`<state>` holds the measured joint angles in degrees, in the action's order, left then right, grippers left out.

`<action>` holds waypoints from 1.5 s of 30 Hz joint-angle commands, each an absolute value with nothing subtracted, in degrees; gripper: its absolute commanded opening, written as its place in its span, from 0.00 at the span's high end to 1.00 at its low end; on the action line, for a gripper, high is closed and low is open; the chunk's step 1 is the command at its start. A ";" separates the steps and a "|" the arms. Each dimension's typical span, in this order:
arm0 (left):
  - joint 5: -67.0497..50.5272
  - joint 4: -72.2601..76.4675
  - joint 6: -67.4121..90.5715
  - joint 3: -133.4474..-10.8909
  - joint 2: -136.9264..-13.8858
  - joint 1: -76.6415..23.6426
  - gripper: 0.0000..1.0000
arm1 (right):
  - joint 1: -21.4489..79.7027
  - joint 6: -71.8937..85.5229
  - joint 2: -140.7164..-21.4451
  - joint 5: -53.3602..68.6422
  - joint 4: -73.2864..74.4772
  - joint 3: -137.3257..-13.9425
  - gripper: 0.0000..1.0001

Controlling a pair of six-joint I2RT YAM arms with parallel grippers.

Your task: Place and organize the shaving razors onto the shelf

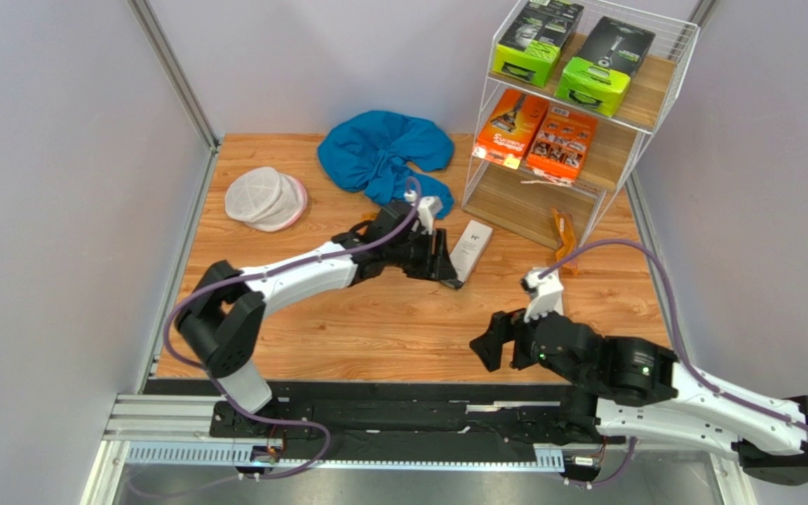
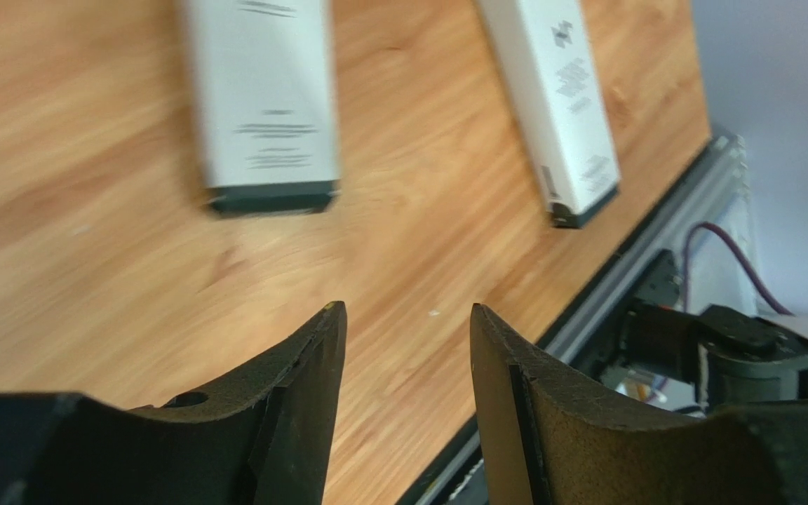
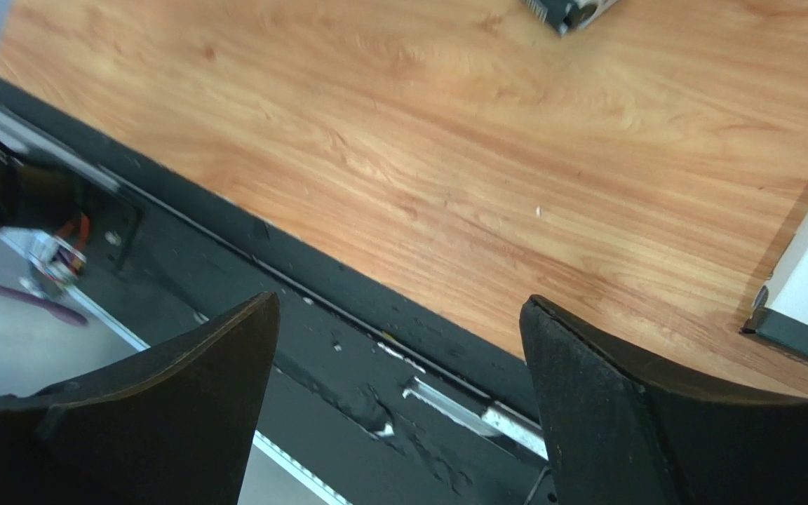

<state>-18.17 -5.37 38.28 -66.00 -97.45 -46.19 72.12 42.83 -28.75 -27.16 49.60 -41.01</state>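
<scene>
Left gripper [image 1: 446, 263] — jaws parted, empty — hangs just beside a slim white cardboard box [image 1: 471, 245]. Right gripper [image 1: 490, 343] gapes wide, holding nothing, over the near edge of the wooden table [image 1: 377, 326].

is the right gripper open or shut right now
Open. The right gripper shows its two fingers wide apart, nothing held between them.

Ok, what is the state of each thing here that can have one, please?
left gripper: open, empty.
right gripper: open wide, empty.
slim white boxes: two, flat on the table, unshelved.
lime-green-and-black boxes: two, on the top tier of the shelf.
orange cartons: two, on the middle tier.
clear orange-trimmed bag: lying on the table at the foot of the shelf.
blue cloth: crumpled on the table.
white mesh pouch: lying flat.
</scene>
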 commanded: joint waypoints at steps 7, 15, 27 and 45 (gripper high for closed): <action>-6.33 -22.23 29.01 -60.47 -78.85 -38.24 0.43 | 55.82 31.20 -52.11 -5.70 42.37 -44.12 0.12; -5.18 -22.24 28.65 -53.53 -74.36 -37.97 0.43 | 47.46 23.93 -66.15 -27.84 42.27 -53.33 0.25; -4.13 -20.30 29.70 -48.34 -73.48 -37.53 0.43 | 47.46 11.17 -94.65 -49.92 47.72 -65.74 0.88; -7.03 -18.20 30.23 -39.56 -66.71 -35.68 0.44 | 37.89 -4.83 -112.41 -65.30 39.03 -69.79 1.00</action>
<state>-5.48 -20.40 30.26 -41.01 -69.10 -35.94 40.32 0.51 -112.36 -58.89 43.51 -70.04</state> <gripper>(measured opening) 0.564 0.006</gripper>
